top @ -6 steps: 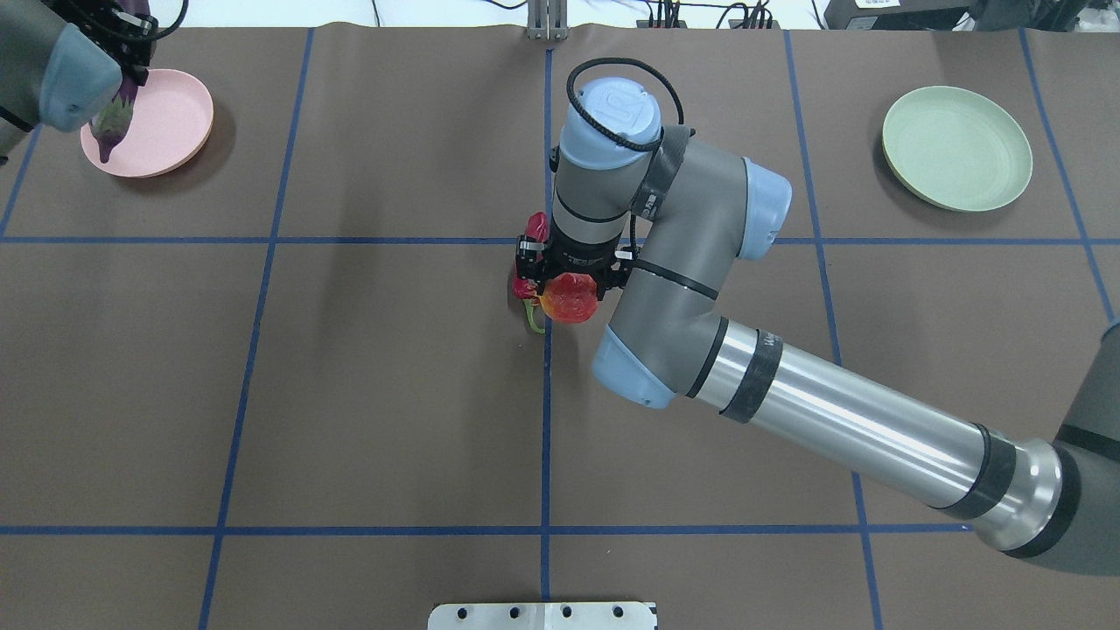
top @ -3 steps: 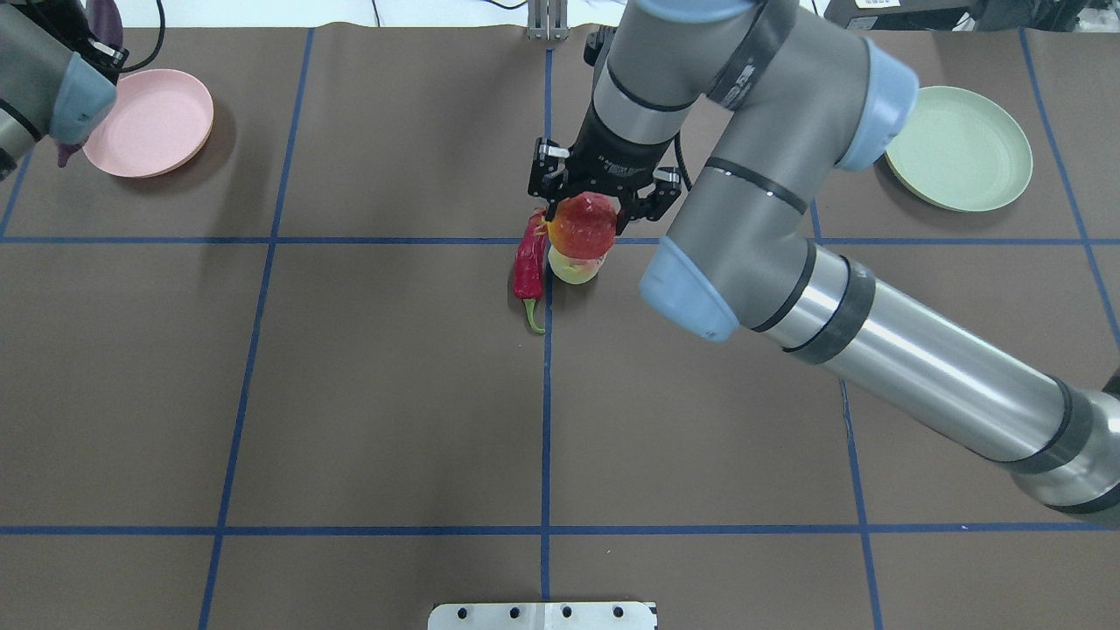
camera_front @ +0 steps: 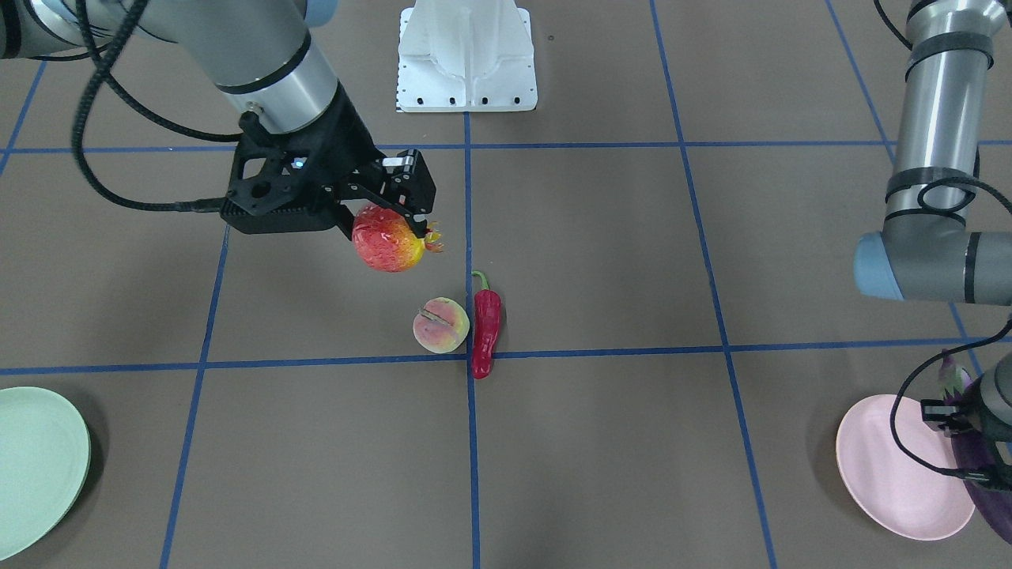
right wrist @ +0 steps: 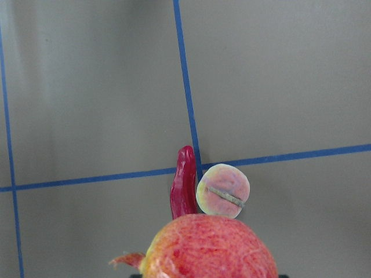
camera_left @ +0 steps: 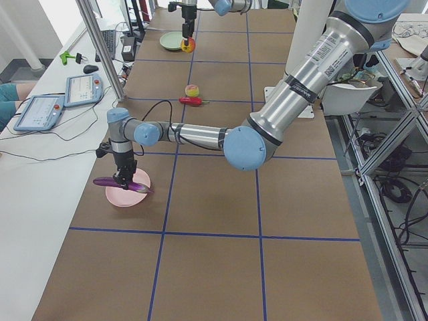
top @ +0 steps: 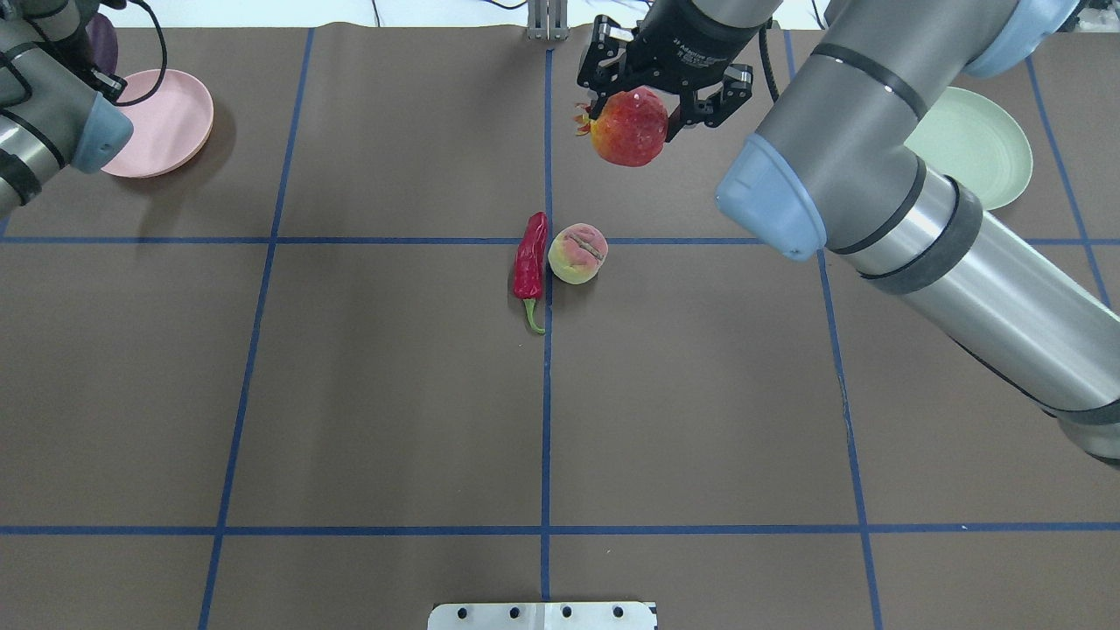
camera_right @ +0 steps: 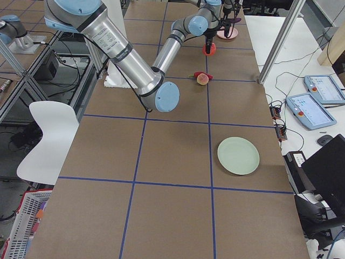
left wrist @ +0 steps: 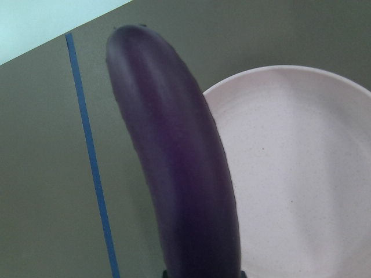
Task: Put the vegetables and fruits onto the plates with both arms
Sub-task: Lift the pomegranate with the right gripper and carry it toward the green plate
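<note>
The right gripper (top: 643, 109) is holding the red fruit (top: 630, 131) in the air. Its fingers (camera_front: 413, 194) are closed on the fruit's upper half, one on each side. The fruit is hanging clear of the table (top: 394, 394), with its stem tuft pointing toward the robot's left. In the overhead view it is showing farther from the robot's base than the peach (top: 577, 254). The right arm (top: 1006, 280) is reaching in from the robot's right and is covering part of the green plate (top: 984, 149), which is lying near the table's far right corner.

The peach and the chili (top: 529, 262) are lying at the table's middle, side by side and touching or very nearly so. The chili is lying on the robot's left of the peach, running along a blue tape line (top: 546, 420), with its green stem pointing toward the robot. The peach's groove is facing up.

The left gripper (camera_left: 125, 179) is gripping the eggplant (camera_left: 105, 181), its fingers closed on it. It is holding the eggplant roughly level at the pink plate (camera_left: 124, 199), near the table's far left corner. The eggplant is hanging partly over the plate's rim on the robot's left side and partly over the table. Whether it is touching the plate, I cannot tell.
</note>
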`<state>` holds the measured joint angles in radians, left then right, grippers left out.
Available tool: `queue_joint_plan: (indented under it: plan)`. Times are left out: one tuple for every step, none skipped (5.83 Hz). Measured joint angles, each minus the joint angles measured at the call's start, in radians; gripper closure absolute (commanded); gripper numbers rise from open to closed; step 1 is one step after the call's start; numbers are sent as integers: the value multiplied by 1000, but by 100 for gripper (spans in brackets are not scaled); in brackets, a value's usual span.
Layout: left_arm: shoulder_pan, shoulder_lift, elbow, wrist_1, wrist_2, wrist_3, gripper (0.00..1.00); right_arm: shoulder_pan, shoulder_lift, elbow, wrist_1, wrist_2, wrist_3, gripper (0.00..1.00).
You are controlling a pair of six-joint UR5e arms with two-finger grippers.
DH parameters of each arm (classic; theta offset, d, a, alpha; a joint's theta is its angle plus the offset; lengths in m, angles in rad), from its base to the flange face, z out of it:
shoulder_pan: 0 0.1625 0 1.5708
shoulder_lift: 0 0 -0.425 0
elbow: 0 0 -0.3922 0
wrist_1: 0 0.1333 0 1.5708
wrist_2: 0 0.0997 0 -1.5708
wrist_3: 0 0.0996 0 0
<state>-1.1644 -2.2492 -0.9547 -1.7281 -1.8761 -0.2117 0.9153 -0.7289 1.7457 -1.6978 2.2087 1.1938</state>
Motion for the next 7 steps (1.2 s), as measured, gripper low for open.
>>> queue_joint_plan:
  plan:
    - [26, 5, 4, -7, 20, 1, 100, 35, -4, 0, 0, 0, -4, 100]
    - [42, 14, 5, -12, 29, 1, 100, 61, -9, -2, 0, -4, -12, 100]
    - [50, 24, 5, -13, 42, 2, 83, 80, -13, -6, 0, -9, -29, 100]
    - [55, 29, 5, -10, 59, 7, 16, 98, -19, -18, 0, -12, -55, 100]
    - [56, 30, 5, -7, 71, 11, 0, 115, -22, -31, 0, -15, -76, 100]
    - [55, 31, 5, -8, 78, 14, 0, 130, -22, -39, 1, -29, -100, 100]
    - [49, 31, 2, -12, 80, 15, 0, 142, -23, -56, 2, -61, -152, 100]
